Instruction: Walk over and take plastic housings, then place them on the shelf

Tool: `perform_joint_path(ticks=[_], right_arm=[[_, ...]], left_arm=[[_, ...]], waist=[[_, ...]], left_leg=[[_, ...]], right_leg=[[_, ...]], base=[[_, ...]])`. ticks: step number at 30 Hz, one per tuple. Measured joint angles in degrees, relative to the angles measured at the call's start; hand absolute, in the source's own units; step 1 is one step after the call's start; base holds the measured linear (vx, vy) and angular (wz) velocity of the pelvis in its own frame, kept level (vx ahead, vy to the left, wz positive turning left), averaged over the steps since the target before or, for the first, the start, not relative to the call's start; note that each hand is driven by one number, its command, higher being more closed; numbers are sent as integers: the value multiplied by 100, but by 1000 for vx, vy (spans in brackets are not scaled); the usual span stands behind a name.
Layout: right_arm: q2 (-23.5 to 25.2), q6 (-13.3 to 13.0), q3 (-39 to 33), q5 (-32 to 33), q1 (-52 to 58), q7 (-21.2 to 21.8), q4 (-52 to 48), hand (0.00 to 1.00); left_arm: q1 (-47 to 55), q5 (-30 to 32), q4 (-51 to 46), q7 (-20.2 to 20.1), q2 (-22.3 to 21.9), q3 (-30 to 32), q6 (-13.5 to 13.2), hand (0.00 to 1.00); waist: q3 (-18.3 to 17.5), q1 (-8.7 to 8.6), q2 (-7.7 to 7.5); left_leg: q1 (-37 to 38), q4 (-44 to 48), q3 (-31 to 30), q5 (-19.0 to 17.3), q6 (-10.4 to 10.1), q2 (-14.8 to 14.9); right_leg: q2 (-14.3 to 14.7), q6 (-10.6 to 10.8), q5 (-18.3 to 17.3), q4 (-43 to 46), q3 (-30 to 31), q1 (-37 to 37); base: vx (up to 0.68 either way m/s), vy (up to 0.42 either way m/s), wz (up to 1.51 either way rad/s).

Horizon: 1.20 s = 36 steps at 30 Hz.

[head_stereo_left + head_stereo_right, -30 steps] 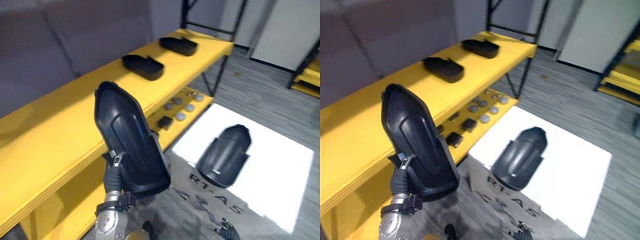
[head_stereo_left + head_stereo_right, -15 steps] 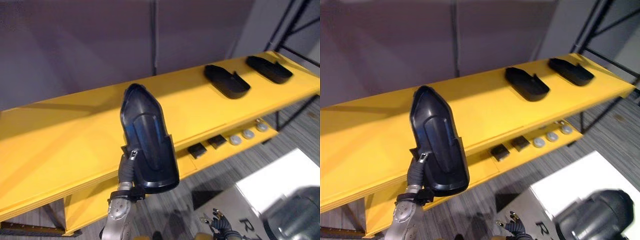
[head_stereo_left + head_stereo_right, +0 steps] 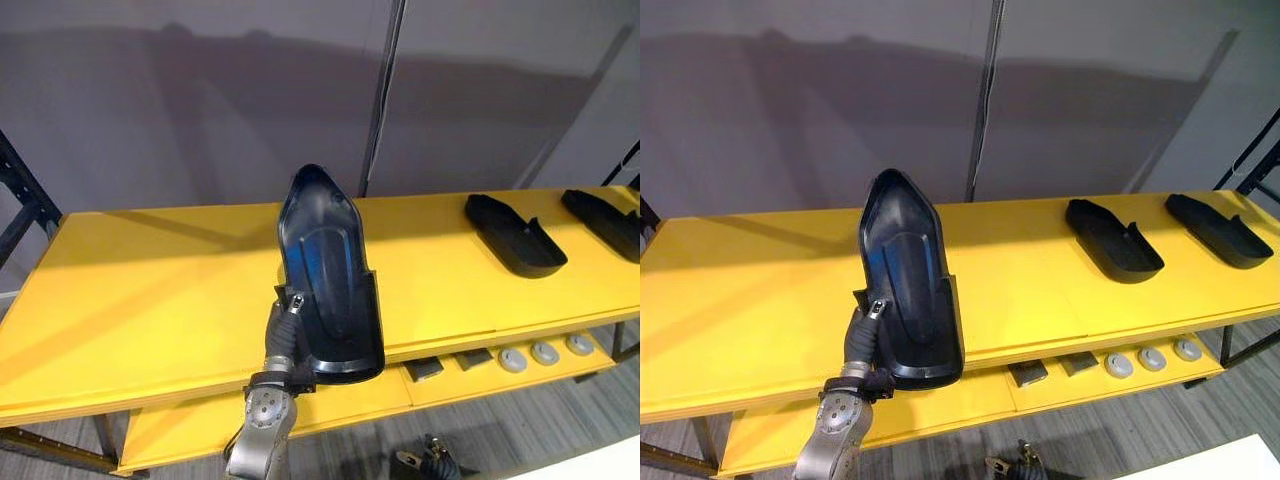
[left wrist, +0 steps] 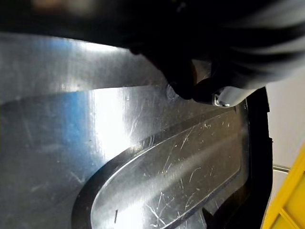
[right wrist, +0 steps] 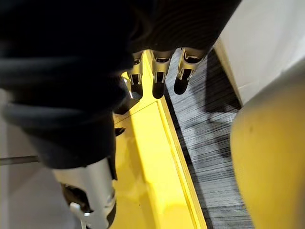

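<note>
the left hand (image 3: 283, 322) is clamped on the left side edge of a black plastic housing (image 3: 325, 265). it holds the housing upright, narrow end up, in front of the yellow shelf (image 3: 150, 290), about midway along the shelf's length. the housing covers a stretch of the top board's front edge and hides most of the hand. in the left wrist view a dark fingertip (image 4: 186, 83) presses on the housing's scratched face; the fingers behind it are out of sight.

toward the shelf's right end two more lie flat on the top board: a second housing (image 3: 1115, 240) and, just beyond it, a third housing (image 3: 1220, 228). on the shelf's lower board sit small black blocks (image 3: 424, 369) and grey discs (image 3: 512, 360), too small to identify. the right hand (image 3: 432, 462) hangs low before the shelf, partly cut off. its fingers (image 5: 159, 78) are loose and hold nothing. grey wall panels (image 3: 200, 110) stand behind the shelf.
</note>
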Motion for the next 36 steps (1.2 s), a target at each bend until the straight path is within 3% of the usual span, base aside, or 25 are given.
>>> perform_joint_path(ticks=[7, 11, 21, 30, 31, 36], right_arm=[[-19, 4, 142, -38, -19, -1, 37, 0], [-63, 5, 206, -70, -248, -4, 326, 0], [-125, 4, 224, -120, -522, -3, 636, 0], [-140, 2, 313, -120, -641, 5, 624, 0], [-140, 2, 307, -119, -644, 6, 615, 0], [-125, 5, 242, -119, -661, 7, 596, 0]], left_arm=[[-1451, -59, 1116, 550, -6, 212, 54, 100], [-2175, -63, 2179, 889, -92, 580, 167, 100], [-3460, -296, 4339, 1151, -80, 781, 495, 100], [-4384, -557, 5274, 1114, -179, 982, 596, 100], [-4429, -626, 5287, 1113, -190, 990, 601, 0], [-4655, -953, 5311, 1119, -318, 1014, 602, 0]], waist=[[-64, -36, -11], [-81, -216, -20], [-74, -452, -32], [65, -640, -105], [78, -644, -104], [119, -677, -98]], left_leg=[[60, -283, 9, 163, 39, -128], [154, -640, 1, 353, 73, -155], [120, -1172, 6, 811, 89, -177], [119, -1476, 284, 1055, 56, -142], [120, -1492, 318, 1058, 54, -136], [132, -1550, 367, 1072, 39, -111]], right_leg=[[-96, 42, 182, -376, 2, 116], [-93, 30, 393, -674, -5, 182], [-46, -16, 757, -961, 39, 9], [53, -84, 1092, -1278, 302, -86], [64, -88, 1096, -1279, 313, -99], [101, -89, 1096, -1284, 327, -145]], base=[[31, 41, -1], [-8, -2, 0], [-91, -41, -2], [-94, -48, -15], [-21, -29, -18], [25, -20, -5]])
